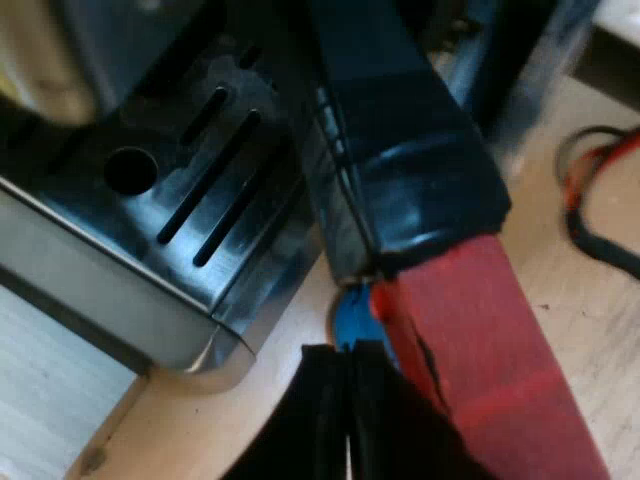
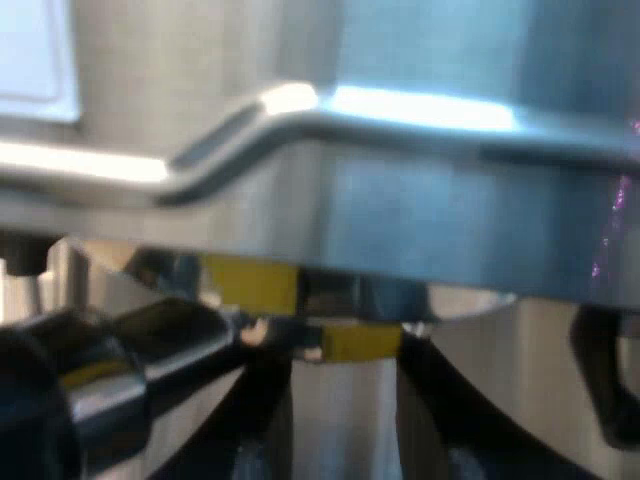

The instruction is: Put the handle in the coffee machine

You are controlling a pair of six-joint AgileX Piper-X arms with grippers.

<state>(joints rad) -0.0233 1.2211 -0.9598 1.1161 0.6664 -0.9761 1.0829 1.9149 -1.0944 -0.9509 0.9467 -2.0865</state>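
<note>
Espresso machine [image 2: 430,200]: its steel front is close above my right pincer. Its slotted drip tray [image 1: 100,225] sits on the worktop [image 1: 590,340] below my left arm.
Holder handle [image 1: 400,150]: the dark grip runs out over the tray's corner, with its red end [image 1: 480,350] over the worktop, just beside my left pincer. The metal head is hidden, so I cannot tell whether it is seated.
Right pincer [image 2: 345,430]: wide, with its fingers apart under the machine's front and pale metal between them.
Left pincer [image 1: 348,420]: narrow, fingers pressed together with nothing visible between them. The red end crosses one finger.
Blue bit [image 1: 350,318]: just past the left fingertips; I cannot identify it.
Risk: I judge the closed left pincer has no grip on the handle. A push could skid off the red end and leave the holder unlocked, or drop it onto the tray.
</note>
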